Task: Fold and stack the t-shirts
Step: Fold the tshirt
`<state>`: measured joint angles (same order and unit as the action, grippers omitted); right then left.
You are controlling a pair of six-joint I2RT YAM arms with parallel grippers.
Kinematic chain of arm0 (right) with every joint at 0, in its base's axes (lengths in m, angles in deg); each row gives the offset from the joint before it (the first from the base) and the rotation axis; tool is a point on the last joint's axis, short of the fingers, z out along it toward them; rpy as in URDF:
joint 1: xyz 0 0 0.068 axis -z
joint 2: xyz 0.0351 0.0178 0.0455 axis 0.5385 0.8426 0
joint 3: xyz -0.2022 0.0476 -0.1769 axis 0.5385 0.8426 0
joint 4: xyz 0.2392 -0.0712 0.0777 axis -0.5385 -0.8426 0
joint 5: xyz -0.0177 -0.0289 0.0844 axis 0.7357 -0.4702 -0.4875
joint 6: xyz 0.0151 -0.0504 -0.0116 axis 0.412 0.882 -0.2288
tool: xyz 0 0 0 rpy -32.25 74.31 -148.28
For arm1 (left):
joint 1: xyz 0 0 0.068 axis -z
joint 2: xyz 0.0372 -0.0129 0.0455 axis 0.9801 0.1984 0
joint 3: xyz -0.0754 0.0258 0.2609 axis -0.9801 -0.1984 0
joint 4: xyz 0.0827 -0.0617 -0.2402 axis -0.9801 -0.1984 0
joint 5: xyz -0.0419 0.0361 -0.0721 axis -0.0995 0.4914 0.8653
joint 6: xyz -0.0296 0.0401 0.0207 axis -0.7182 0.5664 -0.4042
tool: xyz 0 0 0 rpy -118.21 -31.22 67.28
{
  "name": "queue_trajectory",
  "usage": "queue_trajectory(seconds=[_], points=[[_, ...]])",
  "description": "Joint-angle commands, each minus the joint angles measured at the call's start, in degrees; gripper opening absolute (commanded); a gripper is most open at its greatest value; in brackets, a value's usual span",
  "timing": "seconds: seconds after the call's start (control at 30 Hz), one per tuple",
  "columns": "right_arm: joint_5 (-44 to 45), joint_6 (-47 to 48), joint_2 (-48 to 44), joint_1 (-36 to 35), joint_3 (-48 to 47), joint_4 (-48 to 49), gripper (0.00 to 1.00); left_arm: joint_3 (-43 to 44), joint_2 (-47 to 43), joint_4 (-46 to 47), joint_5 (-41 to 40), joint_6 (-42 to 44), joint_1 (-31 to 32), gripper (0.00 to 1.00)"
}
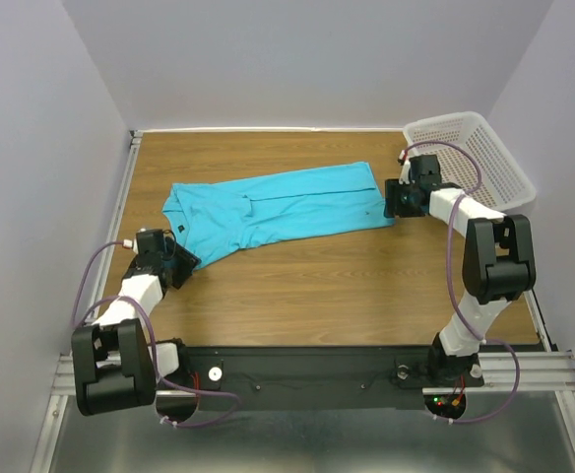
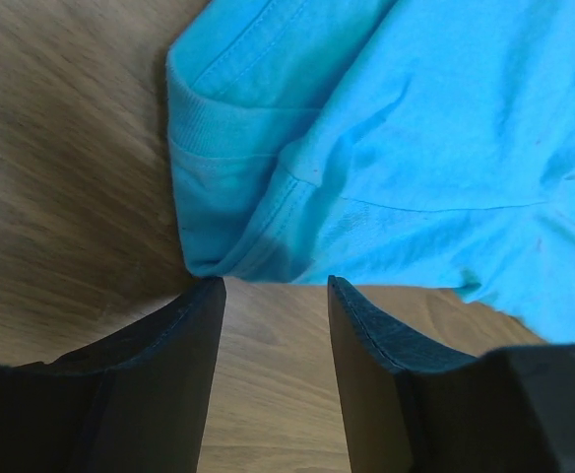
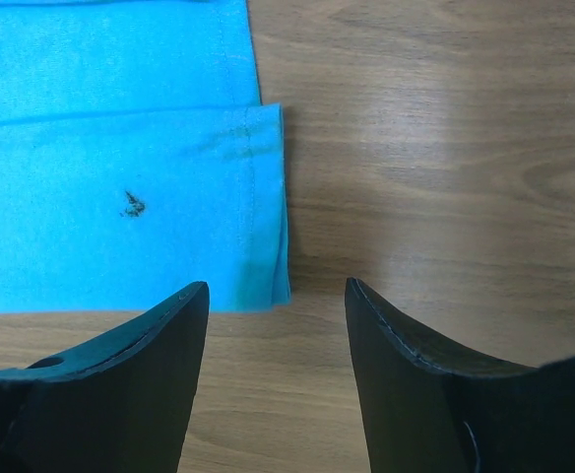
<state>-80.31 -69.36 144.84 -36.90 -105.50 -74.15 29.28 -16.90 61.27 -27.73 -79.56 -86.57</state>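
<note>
One turquoise t-shirt [image 1: 278,209] lies flat on the wooden table, folded into a long band running left to right. My left gripper [image 1: 186,259] sits low at the shirt's near-left end. In the left wrist view that gripper [image 2: 271,288] is open, with bare wood between its fingers and the shirt's ribbed, stitched edge [image 2: 228,168] just beyond the tips. My right gripper [image 1: 390,203] is at the shirt's right end. In the right wrist view it [image 3: 276,288] is open over bare wood, the shirt's hemmed corner [image 3: 263,266] just ahead of the left finger. A small dark speck [image 3: 132,204] marks the cloth.
A white perforated basket [image 1: 479,158] stands at the table's back right corner, just behind the right arm. Pale walls close in the table on three sides. A metal rail [image 1: 125,187] runs along the left edge.
</note>
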Motion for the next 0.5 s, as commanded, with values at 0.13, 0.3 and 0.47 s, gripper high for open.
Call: queue_trajectory(seconds=[0.13, 0.3, 0.47], points=[[-1.27, -1.4, 1.01, 0.71, 0.05, 2.23, 0.63, 5.19, 4.56, -0.27, -2.56, 7.05, -0.34, 0.56], [-2.85, -2.63, 1.98, 0.98, 0.14, 2.14, 0.63, 5.02, 6.94, 0.52, -2.82, 6.88, -0.25, 0.43], [-3.73, -3.51, 2.95, 1.24, 0.4, 2.14, 0.62, 5.11, 8.78, 1.67, -4.23, 6.88, -0.25, 0.28]])
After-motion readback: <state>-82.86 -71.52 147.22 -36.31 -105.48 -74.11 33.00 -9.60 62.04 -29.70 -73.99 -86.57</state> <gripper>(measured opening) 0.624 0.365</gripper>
